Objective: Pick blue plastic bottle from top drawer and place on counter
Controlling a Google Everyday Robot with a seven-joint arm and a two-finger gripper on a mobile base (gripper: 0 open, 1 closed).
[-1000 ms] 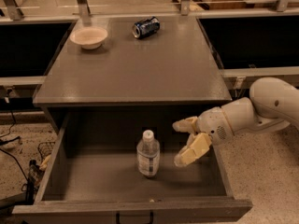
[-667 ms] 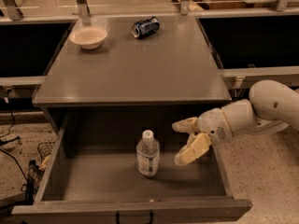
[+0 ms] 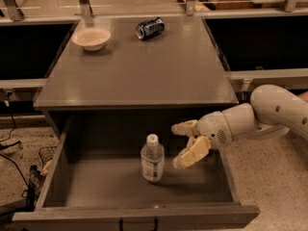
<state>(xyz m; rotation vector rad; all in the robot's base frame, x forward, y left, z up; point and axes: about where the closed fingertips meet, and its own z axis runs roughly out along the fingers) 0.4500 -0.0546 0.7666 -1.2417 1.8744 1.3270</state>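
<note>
- The blue plastic bottle point(image 3: 152, 159) is stood upright, cap up, near the centre of the open top drawer point(image 3: 54, 170). Its sides are thereby left exposed for a side grasp.
- The hand point(image 3: 182, 146) is held inside the drawer at 3 o'clock from the bottle, just beside it and not touching. Its 2 fingers are spread apart, with the gap turned toward the bottle.
- The arm point(image 3: 269, 112) is brought in from the right over the drawer's right wall, with the wrist lowered below the table point(image 3: 144, 66).
- A bowl point(image 3: 91, 37) at 10 o'clock and a soda can point(image 3: 149, 28) at 12 o'clock are set far back on the table. Placement near the front edge is judged to avoid both.
</note>
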